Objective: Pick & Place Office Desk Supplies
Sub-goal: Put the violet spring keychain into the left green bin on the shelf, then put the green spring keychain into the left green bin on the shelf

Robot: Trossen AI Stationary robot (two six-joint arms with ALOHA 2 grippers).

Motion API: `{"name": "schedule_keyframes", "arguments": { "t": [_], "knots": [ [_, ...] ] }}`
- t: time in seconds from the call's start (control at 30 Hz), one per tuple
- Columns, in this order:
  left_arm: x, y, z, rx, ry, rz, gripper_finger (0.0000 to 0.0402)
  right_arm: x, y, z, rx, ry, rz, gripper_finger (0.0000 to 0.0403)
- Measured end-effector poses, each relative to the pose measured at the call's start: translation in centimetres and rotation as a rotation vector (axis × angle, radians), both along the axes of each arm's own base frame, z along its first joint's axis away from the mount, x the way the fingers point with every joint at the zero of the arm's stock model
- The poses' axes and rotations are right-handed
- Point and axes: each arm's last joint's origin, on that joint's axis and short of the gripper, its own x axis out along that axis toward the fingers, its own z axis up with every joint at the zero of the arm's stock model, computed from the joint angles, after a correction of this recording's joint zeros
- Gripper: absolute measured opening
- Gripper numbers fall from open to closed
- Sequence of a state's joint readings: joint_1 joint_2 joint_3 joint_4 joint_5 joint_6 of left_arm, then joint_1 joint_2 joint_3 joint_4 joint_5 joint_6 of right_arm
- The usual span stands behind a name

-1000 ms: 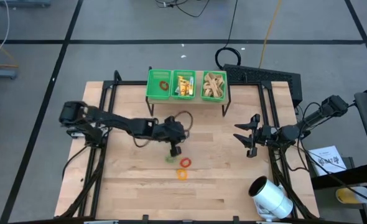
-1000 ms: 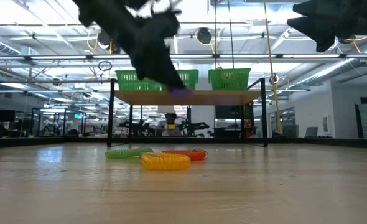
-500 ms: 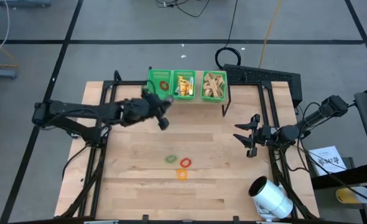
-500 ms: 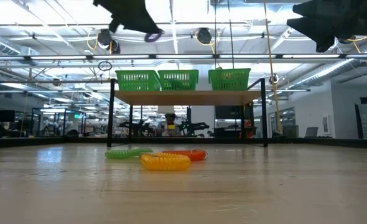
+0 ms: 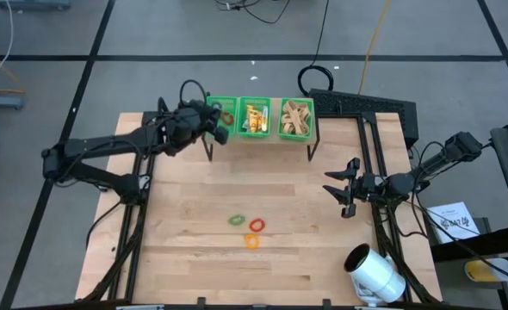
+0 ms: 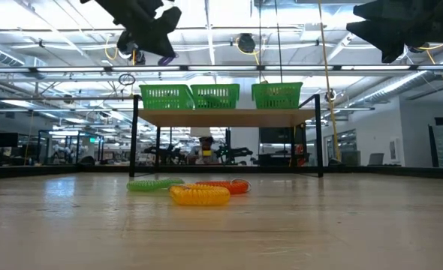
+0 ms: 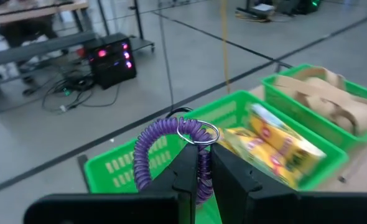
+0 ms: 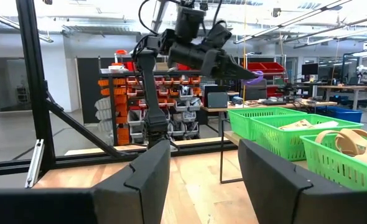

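My left gripper [image 5: 220, 134] hovers at the near rim of the left green bin [image 5: 222, 114] on the raised shelf, shut on a purple coil ring [image 7: 165, 149]. In the low view the purple coil ring [image 6: 166, 56] shows high above the shelf. Green [image 5: 235, 220], red [image 5: 256, 226] and orange [image 5: 251, 242] coil rings lie flat on the table. The middle bin [image 5: 254, 118] holds yellow pieces and the right bin [image 5: 295, 119] tan bands. My right gripper [image 5: 343, 190] waits open near the table's right edge. My left gripper pinches the purple coil ring between its two fingers [image 7: 186, 168], on a stretch of the coil next to its small metal ring [image 7: 198, 132]. The rest of the loop [image 7: 147, 155] stands out beyond the fingertips. The coil is lifted clear, over the left bin.
A large white cylinder [image 5: 374, 274] lies at the table's near right corner. The shelf stands on thin black legs [image 6: 135, 139] along the far edge, with room beneath it. Black frame rails [image 5: 142, 172] run along both sides of the table.
My left gripper, carrying the purple coil, has risen from beside the rings on the table and swung toward the far edge and slightly left, ending at the left green bin. The three rings on the table have stayed where they were.
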State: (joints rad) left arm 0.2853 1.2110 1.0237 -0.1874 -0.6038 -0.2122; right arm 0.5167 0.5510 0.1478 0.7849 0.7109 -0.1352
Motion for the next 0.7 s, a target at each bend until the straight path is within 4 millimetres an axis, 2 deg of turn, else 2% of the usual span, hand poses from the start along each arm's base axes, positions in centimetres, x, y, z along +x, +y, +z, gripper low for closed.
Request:
{"name": "schedule_keyframes", "arguments": {
  "t": [0.3,0.7],
  "knots": [
    [-0.47,1.20,0.01,-0.021,-0.030,0.059,0.0055,0.00,0.00,0.00,-0.004,0.001,-0.001,0.0183],
    [-0.45,1.15,-0.03,-0.016,-0.017,0.052,0.0172,0.00,0.00,0.00,-0.004,0.001,-0.001,0.0183]
  ]
}}
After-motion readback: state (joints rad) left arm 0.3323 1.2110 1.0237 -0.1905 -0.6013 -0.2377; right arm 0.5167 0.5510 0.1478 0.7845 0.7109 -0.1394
